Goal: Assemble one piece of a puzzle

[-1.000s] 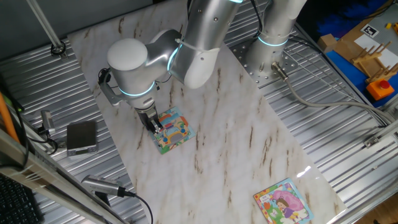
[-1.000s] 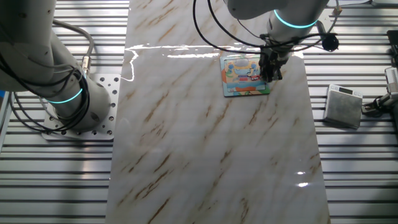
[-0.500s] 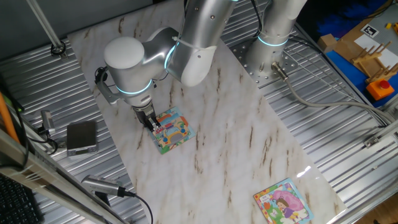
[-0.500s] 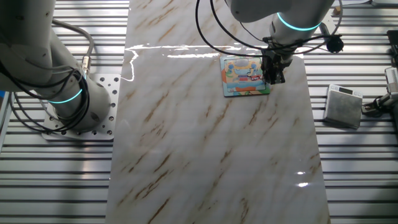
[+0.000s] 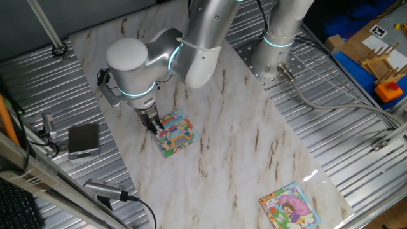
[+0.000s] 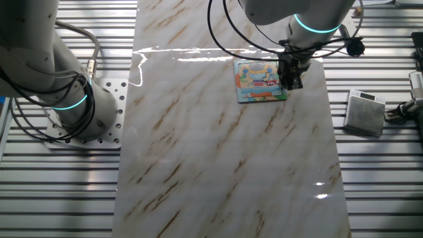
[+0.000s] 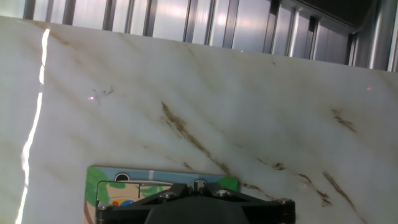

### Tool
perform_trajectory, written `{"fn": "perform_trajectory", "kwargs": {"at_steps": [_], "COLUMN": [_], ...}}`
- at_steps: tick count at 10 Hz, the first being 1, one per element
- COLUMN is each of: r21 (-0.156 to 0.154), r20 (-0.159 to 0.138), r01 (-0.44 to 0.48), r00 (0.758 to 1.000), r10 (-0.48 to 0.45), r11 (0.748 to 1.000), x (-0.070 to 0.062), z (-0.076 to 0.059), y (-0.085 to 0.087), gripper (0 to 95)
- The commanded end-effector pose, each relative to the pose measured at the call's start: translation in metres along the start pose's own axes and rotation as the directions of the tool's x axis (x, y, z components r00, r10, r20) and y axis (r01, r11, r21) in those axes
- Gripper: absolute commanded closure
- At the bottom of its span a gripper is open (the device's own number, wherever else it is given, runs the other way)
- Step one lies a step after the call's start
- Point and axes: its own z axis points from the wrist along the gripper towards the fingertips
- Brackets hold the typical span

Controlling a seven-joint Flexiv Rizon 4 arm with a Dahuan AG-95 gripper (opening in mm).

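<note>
The puzzle [image 5: 178, 135] is a small square board with a teal, green and orange border, lying flat on the marble table [image 5: 235, 140]. My gripper [image 5: 156, 126] points straight down at its left edge, fingertips at or just above the board. In the other fixed view the gripper [image 6: 291, 79] stands over the right edge of the puzzle [image 6: 258, 82]. The hand view shows the puzzle's [image 7: 124, 180] green and teal corner just beyond the gripper [image 7: 199, 185], whose jaws stand together. The piece is hidden; nothing shows between the fingers.
A second square puzzle with a pink-dressed girl [image 5: 289, 207] lies near the table's front right corner. A grey box [image 5: 83, 140] sits on the slatted metal to the left of the table. My arm's base [image 6: 73, 106] stands off the table's edge.
The arm shifted a little to the left along the puzzle's edge a second ago. It has held still since then.
</note>
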Motion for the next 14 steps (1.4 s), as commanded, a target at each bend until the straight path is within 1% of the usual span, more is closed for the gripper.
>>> {"fn": "perform_trajectory", "kwargs": {"at_steps": [1,10,11,12,14], "r21": [0.000,0.000,-0.002,-0.001,0.001], "r20": [0.000,0.000,0.006,0.004,0.001], "r01": [0.000,0.000,0.042,0.043,0.044], "r00": [1.000,1.000,0.999,0.999,0.999], "r10": [0.000,0.000,-0.042,-0.043,-0.044], "r11": [1.000,1.000,0.999,0.999,0.999], "x": [0.0002,0.0002,-0.0004,-0.0003,0.0001], "z": [-0.0001,-0.0001,0.0087,0.0059,0.0037], "y": [0.0000,0.0000,-0.0023,-0.0016,-0.0011], "gripper": [95.0,95.0,95.0,57.0,57.0]}}
